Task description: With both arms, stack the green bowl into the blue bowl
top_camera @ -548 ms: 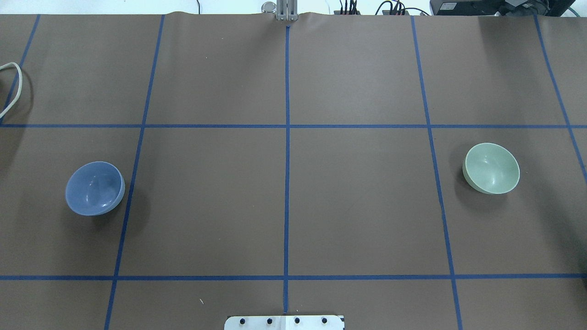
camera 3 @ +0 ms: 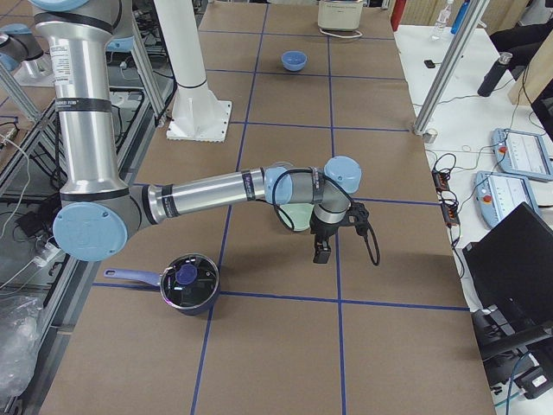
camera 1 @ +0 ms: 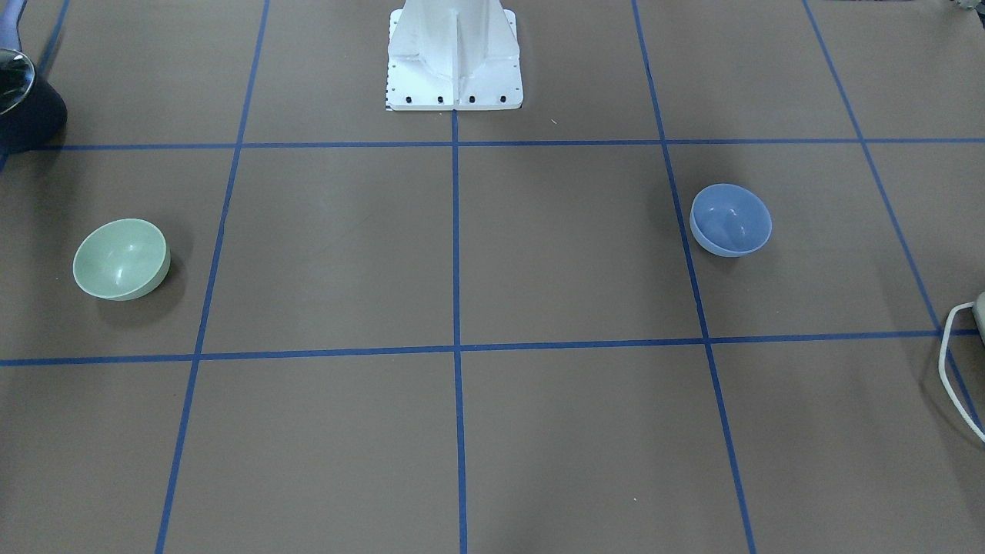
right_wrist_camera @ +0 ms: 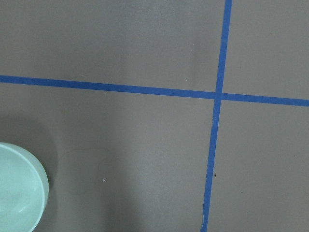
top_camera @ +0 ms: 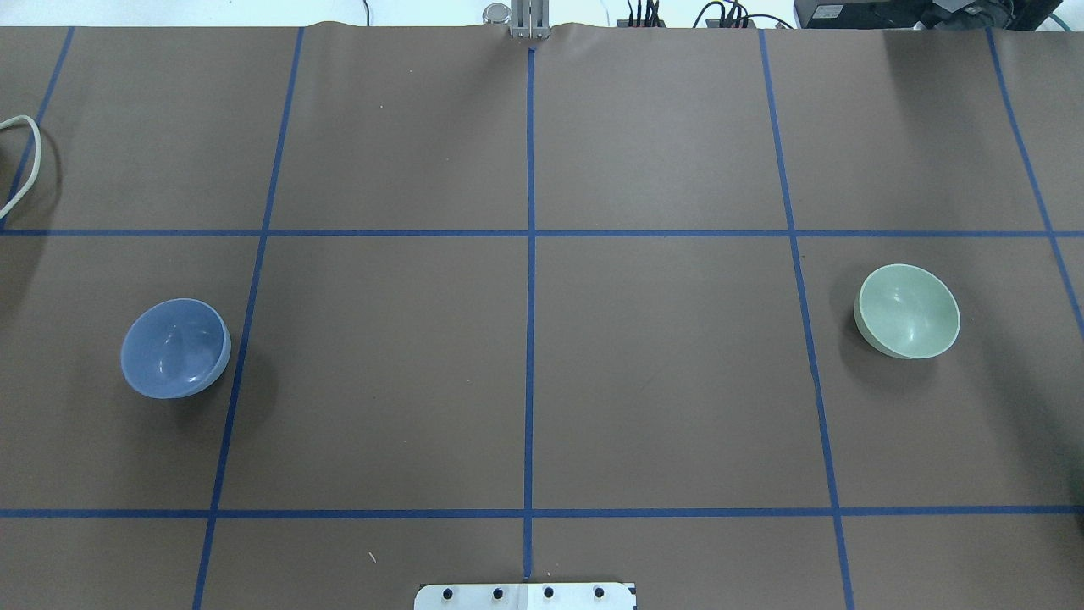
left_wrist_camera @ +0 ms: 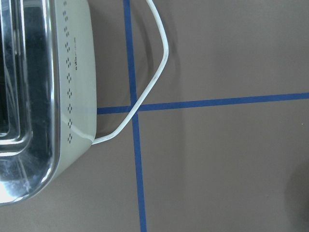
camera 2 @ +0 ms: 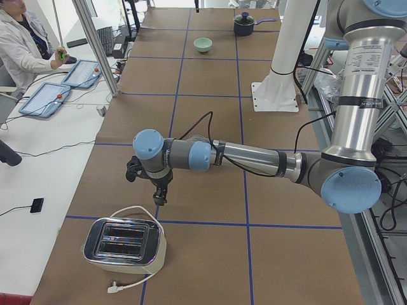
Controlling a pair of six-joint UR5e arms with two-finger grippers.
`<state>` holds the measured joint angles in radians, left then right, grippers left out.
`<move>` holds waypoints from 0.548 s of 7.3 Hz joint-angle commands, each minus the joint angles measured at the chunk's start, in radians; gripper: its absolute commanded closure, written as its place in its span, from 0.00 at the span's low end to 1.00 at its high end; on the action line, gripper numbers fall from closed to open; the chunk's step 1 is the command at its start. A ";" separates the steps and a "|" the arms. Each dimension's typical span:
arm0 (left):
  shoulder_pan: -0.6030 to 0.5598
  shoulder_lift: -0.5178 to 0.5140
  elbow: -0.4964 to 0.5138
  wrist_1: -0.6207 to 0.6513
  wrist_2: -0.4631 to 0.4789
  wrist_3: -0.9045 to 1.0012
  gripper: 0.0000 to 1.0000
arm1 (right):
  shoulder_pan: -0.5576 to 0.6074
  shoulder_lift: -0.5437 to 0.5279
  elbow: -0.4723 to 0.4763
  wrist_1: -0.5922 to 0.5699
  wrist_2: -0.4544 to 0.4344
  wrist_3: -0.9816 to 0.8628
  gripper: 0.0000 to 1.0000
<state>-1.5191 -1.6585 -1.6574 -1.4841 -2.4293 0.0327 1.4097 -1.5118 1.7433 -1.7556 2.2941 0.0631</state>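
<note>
Nothing has moved since the earlier frame: green bowl (top_camera: 908, 310) and blue bowl (top_camera: 175, 347) lie well apart, unstacked; left gripper (camera 2: 159, 192) and right gripper (camera 3: 321, 249) are open and hold nothing.

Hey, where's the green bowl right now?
In the overhead view the green bowl sits on the right side, just right of a blue tape line, far from the blue bowl at left.

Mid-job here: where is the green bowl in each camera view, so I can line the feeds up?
Front-facing: the green bowl at left, mid-height.
Overhead: right side, mid-height.
Exterior left: far end, top centre.
Exterior right: centre, partly hidden behind the right arm.
Left wrist: not in it.
Right wrist: lower-left corner, cut off.
Shared landmark: the white pedestal, in all four exterior views.
</note>
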 commanded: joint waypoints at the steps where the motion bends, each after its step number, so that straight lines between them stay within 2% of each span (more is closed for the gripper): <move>1: -0.001 0.006 -0.094 -0.002 -0.001 -0.002 0.01 | 0.002 -0.008 0.021 0.097 -0.002 -0.017 0.00; 2: 0.000 0.008 -0.107 -0.001 0.009 0.006 0.01 | 0.002 -0.021 0.012 0.160 -0.001 -0.016 0.00; 4: 0.000 0.006 -0.096 -0.042 0.022 -0.011 0.00 | 0.002 0.004 0.018 0.166 -0.007 -0.009 0.00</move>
<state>-1.5195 -1.6514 -1.7527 -1.5021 -2.4128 0.0348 1.4111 -1.5201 1.7577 -1.6035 2.2898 0.0517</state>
